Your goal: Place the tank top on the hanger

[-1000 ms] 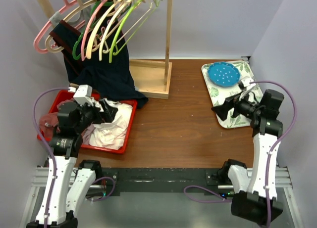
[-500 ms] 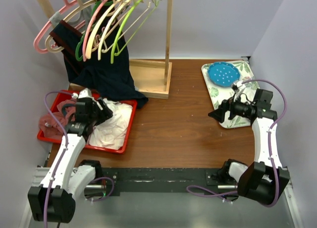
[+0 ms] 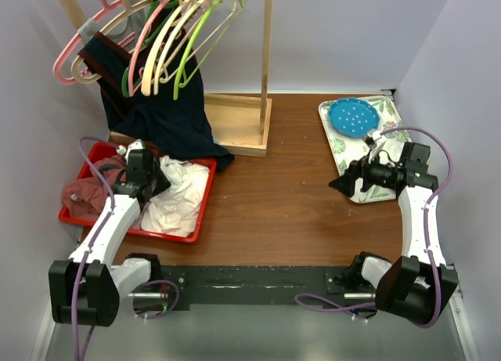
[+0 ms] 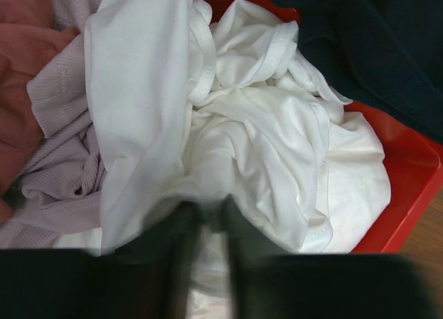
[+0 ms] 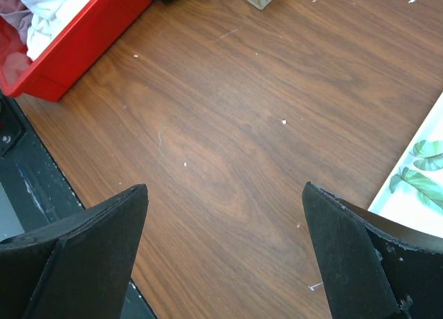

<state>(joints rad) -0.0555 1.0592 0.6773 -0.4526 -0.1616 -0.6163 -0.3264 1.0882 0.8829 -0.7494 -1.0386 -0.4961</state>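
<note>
Looking through the left wrist view alone, left gripper [image 4: 208, 222] fingers pinch a fold of crumpled tank top [image 4: 270, 160]; its long axis unreadable; right gripper [image 5: 225, 257] out of view.

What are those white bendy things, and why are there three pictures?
They are two robot arms. One picture looks down from above; the other two come from small cameras on each wrist. The left gripper has its fingers narrowed in the white tank top, which lies in a red bin. The right gripper is wide open over the brown table, holding nothing. At the back, the lime hanger hangs on a wooden rack, waiting for the top.
</note>
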